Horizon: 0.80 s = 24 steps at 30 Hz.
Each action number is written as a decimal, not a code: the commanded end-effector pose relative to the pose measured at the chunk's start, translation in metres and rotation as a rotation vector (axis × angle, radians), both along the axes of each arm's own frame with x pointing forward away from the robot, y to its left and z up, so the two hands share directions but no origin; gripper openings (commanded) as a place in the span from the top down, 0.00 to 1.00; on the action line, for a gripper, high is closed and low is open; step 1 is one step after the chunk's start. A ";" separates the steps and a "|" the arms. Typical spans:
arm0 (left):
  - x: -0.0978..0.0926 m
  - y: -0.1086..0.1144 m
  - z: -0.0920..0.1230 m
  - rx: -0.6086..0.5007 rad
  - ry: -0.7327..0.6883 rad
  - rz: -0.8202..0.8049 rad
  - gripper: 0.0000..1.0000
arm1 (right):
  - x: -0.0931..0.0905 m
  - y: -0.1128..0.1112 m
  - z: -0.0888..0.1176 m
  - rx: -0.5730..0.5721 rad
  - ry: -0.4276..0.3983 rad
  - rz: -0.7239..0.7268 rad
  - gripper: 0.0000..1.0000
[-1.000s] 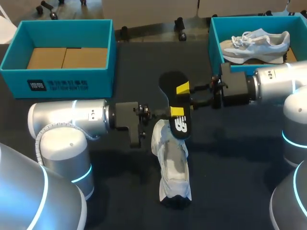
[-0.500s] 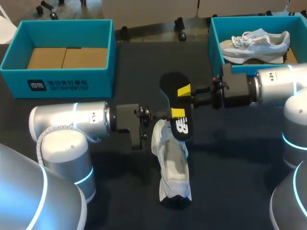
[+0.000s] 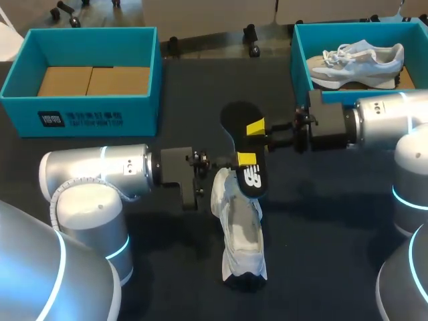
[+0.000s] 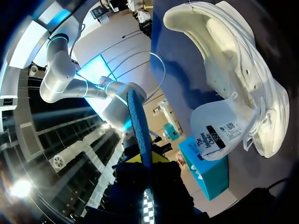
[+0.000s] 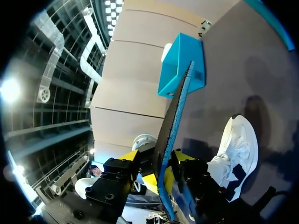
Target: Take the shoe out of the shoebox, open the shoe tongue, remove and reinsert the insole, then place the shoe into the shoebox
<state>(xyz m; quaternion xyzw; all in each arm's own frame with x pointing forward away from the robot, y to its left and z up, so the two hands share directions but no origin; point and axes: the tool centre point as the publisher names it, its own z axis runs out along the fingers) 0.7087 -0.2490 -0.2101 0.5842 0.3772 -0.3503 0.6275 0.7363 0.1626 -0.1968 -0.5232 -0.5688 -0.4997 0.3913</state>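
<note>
Insole (image 3: 242, 144), black, one only, is held over the middle of the tabletop (image 3: 321, 221) by the left arm only. The left gripper (image 3: 245, 159), its arm level from 9 o'clock, clamps the end by the shoe (image 3: 242, 231). The right gripper (image 3: 255, 127), its arm level from 3 o'clock, is closing on it farther up. Two white shoes: the shoe on the tabletop toward 6 o'clock, and a second shoe (image 3: 358, 61) in the right shoebox (image 3: 301, 60) at 2 o'clock. Two teal boxes: the left shoebox (image 3: 80, 110) sits at 10 o'clock.

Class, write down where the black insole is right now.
In the head view the insole is mid-table, gripped by the left gripper, over the white shoe's far end.
</note>
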 end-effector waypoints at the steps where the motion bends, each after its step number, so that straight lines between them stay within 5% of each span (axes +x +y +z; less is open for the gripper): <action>1: 0.000 -0.001 -0.001 -0.002 0.000 0.006 1.00 | 0.001 0.005 -0.001 0.000 0.004 0.000 0.59; 24: 0.000 -0.001 -0.002 0.003 0.003 -0.001 1.00 | 0.003 0.004 -0.003 0.016 0.026 -0.003 0.70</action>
